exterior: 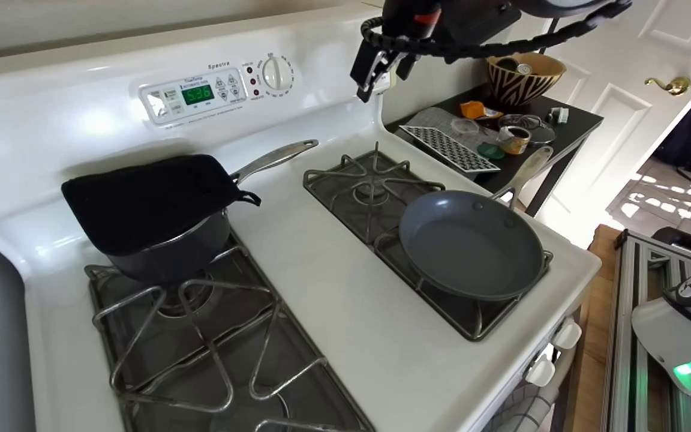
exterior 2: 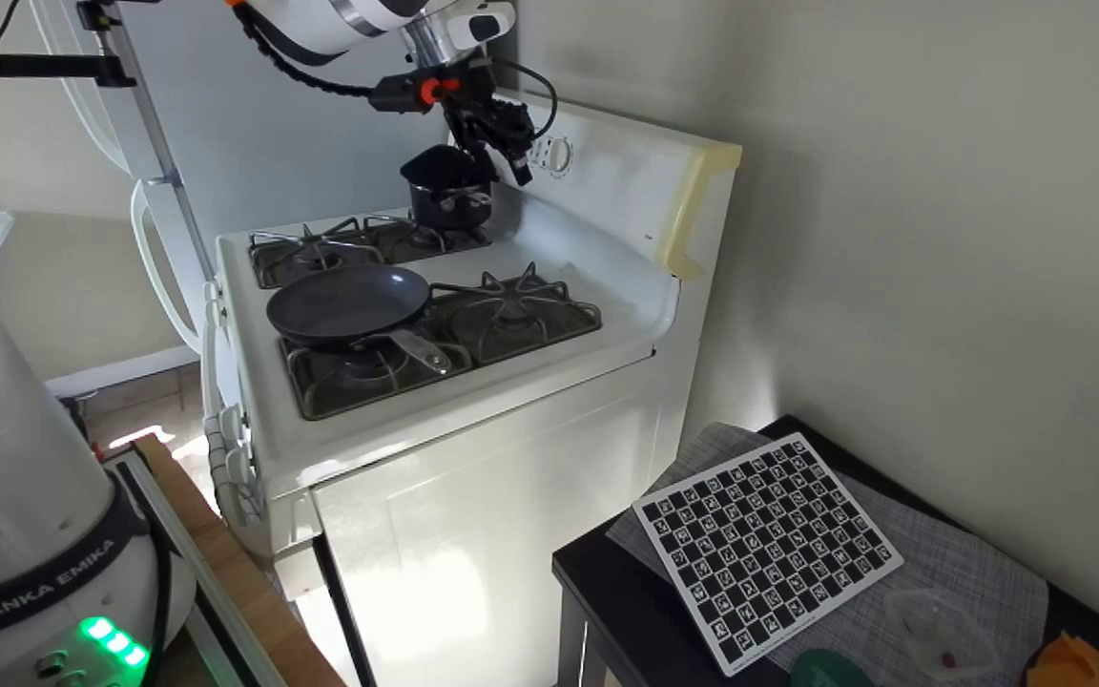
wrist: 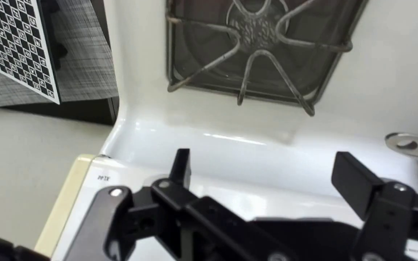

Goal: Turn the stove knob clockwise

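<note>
Our pincer (wrist: 263,163) hangs spread, apart from the stove knob (exterior: 276,73)

We find the knob high on the upright back panel (exterior: 324,84) of the stove (exterior: 333,288), near the green-lit display (exterior: 197,94); its height, we suppose, keeps it away from flame and pans. The pot handle (exterior: 276,156) juts out below it from the pot (exterior: 171,255), so we judge a low approach awkward. The skillet (exterior: 471,246) sits at the front, its handle turned outward, which likely leaves the space before the knob free.

Our arm (exterior 2: 335,27) reaches over the stove from above, with the pincer near the panel. In the wrist view its fingers (wrist: 354,181) stand wide with nothing between them; the knob does not show there. In both exterior views they point largely downward. Since the knob faces forward, we expect the pincer must tip toward the panel and shift sideways before it can grip.
</note>
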Controlling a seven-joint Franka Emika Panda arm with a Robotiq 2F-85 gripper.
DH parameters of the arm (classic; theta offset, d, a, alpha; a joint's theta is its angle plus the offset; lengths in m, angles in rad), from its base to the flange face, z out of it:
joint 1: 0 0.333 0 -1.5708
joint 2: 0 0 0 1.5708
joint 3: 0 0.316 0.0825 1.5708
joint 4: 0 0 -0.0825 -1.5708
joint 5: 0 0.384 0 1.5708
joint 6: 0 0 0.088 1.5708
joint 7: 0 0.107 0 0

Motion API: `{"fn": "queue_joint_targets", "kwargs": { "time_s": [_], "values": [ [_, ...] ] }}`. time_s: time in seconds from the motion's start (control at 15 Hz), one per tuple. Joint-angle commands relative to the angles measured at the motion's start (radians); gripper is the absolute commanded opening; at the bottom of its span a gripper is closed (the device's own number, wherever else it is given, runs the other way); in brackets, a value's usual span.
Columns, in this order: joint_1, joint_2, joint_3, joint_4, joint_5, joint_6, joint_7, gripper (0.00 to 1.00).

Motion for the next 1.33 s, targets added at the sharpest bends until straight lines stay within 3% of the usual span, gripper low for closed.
{"fn": "queue_joint_targets", "kwargs": {
  "time_s": [0.0, 0.33, 0.6, 0.67, 1.27],
  "values": [
    [0.013, 0.085, 0.009, 0.103, -0.113, 0.033, 0.139, 1.00],
    [0.062, 0.180, -0.013, 0.231, -0.250, 0.030, 0.281, 1.00],
    [0.114, 0.248, -0.037, 0.311, -0.277, 0.033, 0.294, 1.00],
    [0.114, 0.201, -0.049, 0.265, -0.241, 0.024, 0.259, 1.00],
    [0.149, 0.253, -0.073, 0.296, -0.250, 0.072, 0.274, 1.00]
  ]
}}
